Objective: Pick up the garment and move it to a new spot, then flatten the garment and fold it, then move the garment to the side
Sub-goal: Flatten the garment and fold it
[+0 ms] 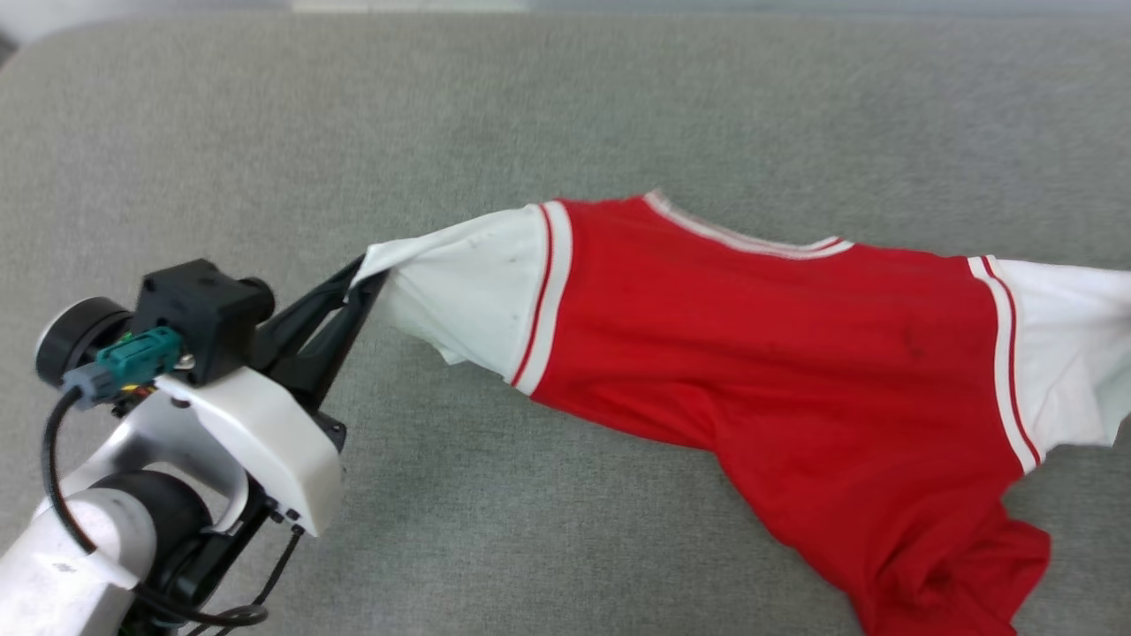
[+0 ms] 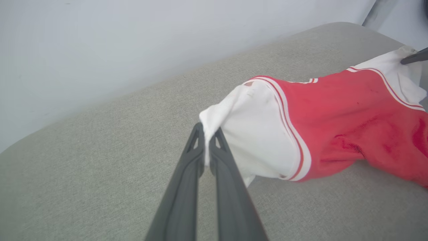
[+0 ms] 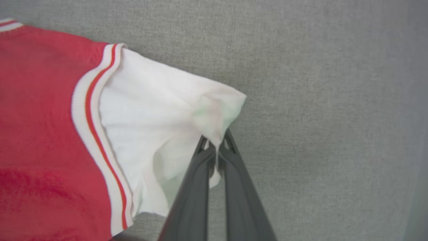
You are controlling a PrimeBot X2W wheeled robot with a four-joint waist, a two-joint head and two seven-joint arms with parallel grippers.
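Bright, soft, even light, just a faint shadow under the garment [image 1: 778, 353]. Head view's crisp; my right wrist view's blurry.

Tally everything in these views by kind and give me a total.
garment: 1
pincers: 2, the left pincer and the right pincer, each shut on the garment
grey upholstered surface: 1
Total: 4
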